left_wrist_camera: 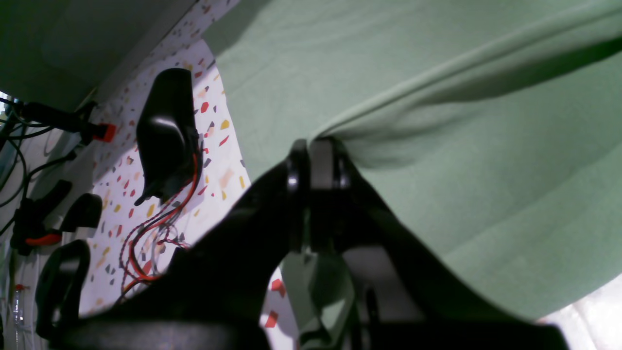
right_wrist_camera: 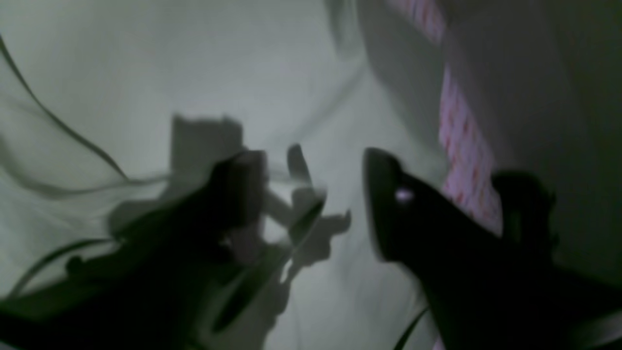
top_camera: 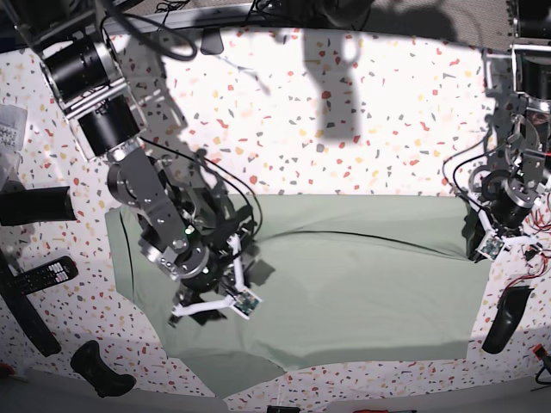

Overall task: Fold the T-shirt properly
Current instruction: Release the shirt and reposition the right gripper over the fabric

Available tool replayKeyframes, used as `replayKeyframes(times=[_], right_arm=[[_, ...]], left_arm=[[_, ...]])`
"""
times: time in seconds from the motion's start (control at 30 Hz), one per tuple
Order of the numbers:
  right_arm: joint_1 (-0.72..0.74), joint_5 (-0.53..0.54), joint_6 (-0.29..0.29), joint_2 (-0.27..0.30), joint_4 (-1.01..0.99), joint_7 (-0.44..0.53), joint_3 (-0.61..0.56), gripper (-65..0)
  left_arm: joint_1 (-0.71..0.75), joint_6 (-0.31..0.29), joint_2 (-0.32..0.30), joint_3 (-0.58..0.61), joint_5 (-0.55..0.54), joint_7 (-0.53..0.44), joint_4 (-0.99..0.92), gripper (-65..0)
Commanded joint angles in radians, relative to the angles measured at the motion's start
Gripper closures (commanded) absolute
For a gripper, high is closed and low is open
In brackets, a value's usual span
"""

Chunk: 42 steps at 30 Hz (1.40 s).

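The pale green T-shirt (top_camera: 344,275) lies spread across the speckled table (top_camera: 344,129), its near edge uneven. At its right edge my left gripper (top_camera: 475,245) is shut on the fabric. The left wrist view shows those fingers (left_wrist_camera: 316,150) pinching the T-shirt (left_wrist_camera: 437,121) into a raised ridge. My right arm (top_camera: 185,254) hovers over the shirt's left part. In the blurred right wrist view my right gripper (right_wrist_camera: 313,165) stands open, with nothing between its fingers and the T-shirt (right_wrist_camera: 146,63) below it.
A black handle-like object (top_camera: 504,318) (left_wrist_camera: 165,131) with red wires lies off the shirt's right edge. A remote (top_camera: 39,275), a black cylinder (top_camera: 34,205) and a black tool (top_camera: 99,370) sit along the table's left side.
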Motion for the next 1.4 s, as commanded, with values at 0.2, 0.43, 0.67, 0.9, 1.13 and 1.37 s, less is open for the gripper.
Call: replayKeyframes(times=[0.2, 0.43, 0.67, 0.9, 1.13, 1.37], right_arm=[[0.034, -0.017, -0.089, 0.002, 0.013, -0.029, 0.009, -38.6], [0.033, 0.065, -0.088, 0.002, 0.013, -0.053, 0.009, -38.5], [0.034, 0.246, -0.008, -0.001, 0.017, -0.108, 0.009, -32.6], [0.034, 0.286, 0.240, -0.001, 0.048, -0.103, 0.009, -32.6], [0.033, 0.293, 0.413, -0.023, 0.051, -0.254, 0.001, -32.6], [0.034, 0.242, 0.413, -0.023, 0.048, -0.282, 0.002, -32.6]], left_arm=[[-0.025, 0.012, -0.017, -0.007, -0.012, -0.027, 0.014, 0.0], [-0.025, 0.012, -0.017, -0.007, -0.005, -0.027, 0.014, 0.0], [-0.066, 0.152, -0.018, -0.007, 0.063, -0.092, -0.001, -28.4], [-0.165, 0.158, -0.020, -0.007, 0.059, -0.086, -0.082, -29.5], [-0.169, 0.157, -0.019, -0.007, -0.133, 0.037, -0.080, -29.5], [-0.169, 0.157, -0.020, -0.007, -0.294, 0.271, -0.042, -29.5]])
